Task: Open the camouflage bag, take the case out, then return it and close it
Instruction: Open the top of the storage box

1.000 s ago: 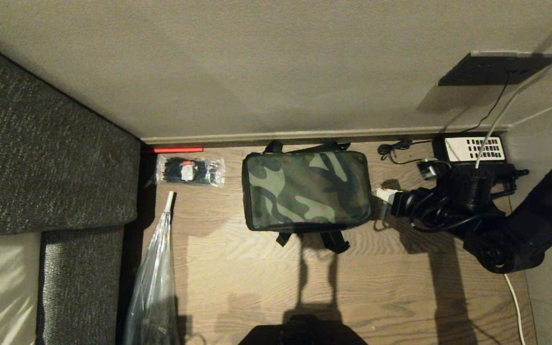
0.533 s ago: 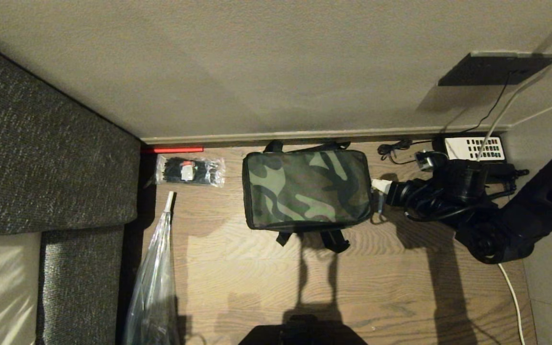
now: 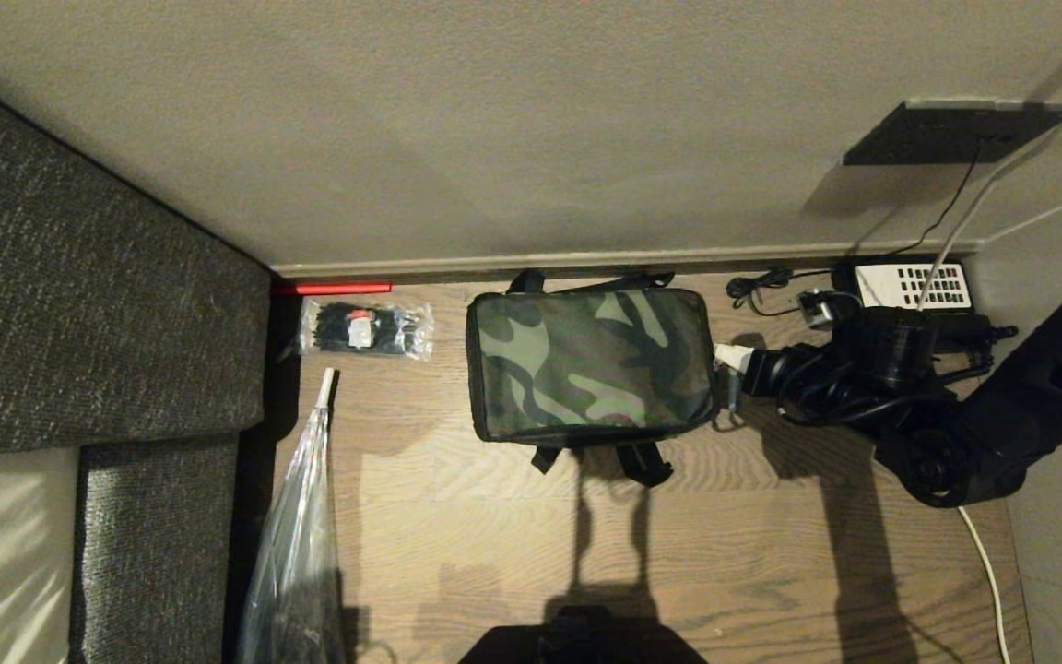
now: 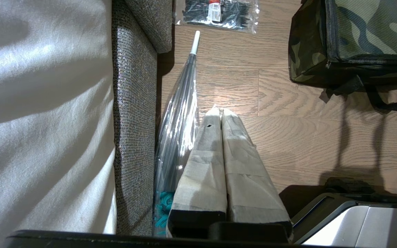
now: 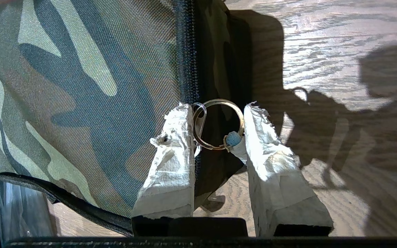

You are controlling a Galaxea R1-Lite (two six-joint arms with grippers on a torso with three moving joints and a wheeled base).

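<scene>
Head view shows we have brought the right gripper [image 3: 723,355] leftward against the right end of the camouflage bag [image 3: 589,364], which lies zipped on the floor. Its fingers [image 5: 171,144] stand narrowly apart around the zipper ring [image 5: 219,124], not yet clamped; opening has not begun.

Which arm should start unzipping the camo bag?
Right. Its tool is open around the metal ring pull at the green-black camouflage fabric bag's zipper. The left tool hangs shut beside the grey sofa, away from the bag.

Wood floor [image 3: 457,553] with a grey fabric sofa [image 3: 79,304] along one side. Clear folded umbrella [image 3: 296,544] lies next to it, and a pack of black cable ties [image 3: 365,329] by the baseboard. Telephone with a white keypad [image 3: 911,286] sits in the far corner.
</scene>
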